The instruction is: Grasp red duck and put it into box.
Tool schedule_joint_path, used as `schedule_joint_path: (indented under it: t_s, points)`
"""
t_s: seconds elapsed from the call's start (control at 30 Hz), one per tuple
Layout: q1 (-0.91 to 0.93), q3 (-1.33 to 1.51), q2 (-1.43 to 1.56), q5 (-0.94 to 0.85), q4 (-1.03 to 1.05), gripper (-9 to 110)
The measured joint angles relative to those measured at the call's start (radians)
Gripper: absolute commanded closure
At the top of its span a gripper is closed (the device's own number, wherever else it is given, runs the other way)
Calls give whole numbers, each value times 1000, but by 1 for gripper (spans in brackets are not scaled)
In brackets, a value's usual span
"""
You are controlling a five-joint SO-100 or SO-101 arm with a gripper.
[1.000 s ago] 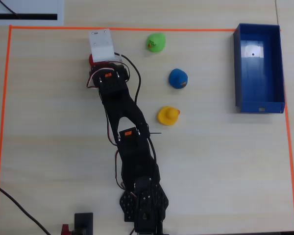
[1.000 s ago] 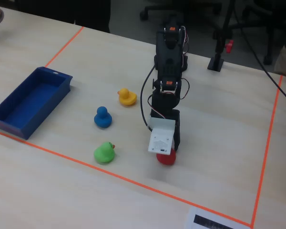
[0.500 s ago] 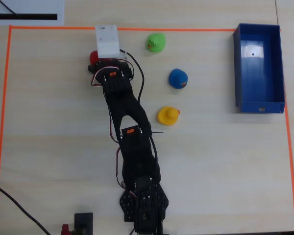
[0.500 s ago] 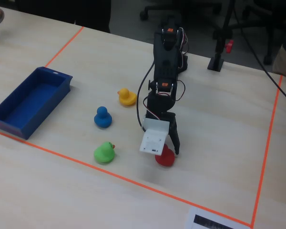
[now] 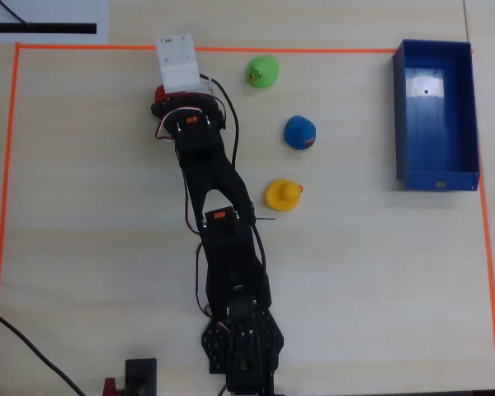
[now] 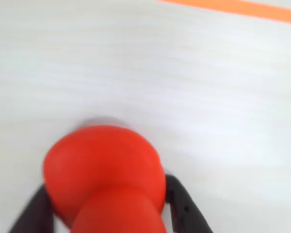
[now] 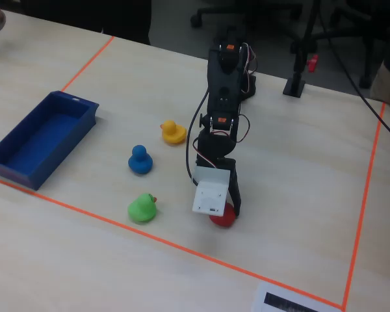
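Observation:
The red duck [image 6: 104, 170] fills the lower left of the wrist view, with a black finger pressed against each side. My gripper [image 6: 106, 187] is shut on it, low over the table near the orange tape line. In the overhead view only a sliver of the red duck [image 5: 159, 92] shows beside the white camera mount, under my gripper [image 5: 169, 91]. In the fixed view the duck [image 7: 222, 218] sits below my gripper [image 7: 225, 208]. The blue box [image 5: 400, 115] stands far to the right in the overhead view, and it is empty. It is at the left in the fixed view [image 7: 26, 172].
A green duck [image 5: 263, 71], a blue duck [image 5: 299, 132] and a yellow duck [image 5: 282, 195] stand between the gripper and the box. Orange tape [image 5: 107, 47] marks the work area's border. A black stand [image 5: 140, 375] sits near the arm's base.

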Motion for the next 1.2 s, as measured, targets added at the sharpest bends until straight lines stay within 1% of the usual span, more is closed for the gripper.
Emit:
schedule_joint_path:
  t_s: [0.17, 0.33, 0.4, 0.53, 0.73, 0.9, 1.07, 1.2]
  points:
    - [0, -28, 3, -86, 49, 100]
    - [0, -32, 14, -103, 67, 101]
    - [8, -31, 28, -67, 84, 101]
    - [46, -35, 103, 48, 196, 101]
    - [152, -199, 322, 67, 560, 101]
    - [281, -367, 437, 67, 792, 101]
    - [474, -595, 403, 69, 925, 101]
    - [630, -827, 275, 101, 939, 101]
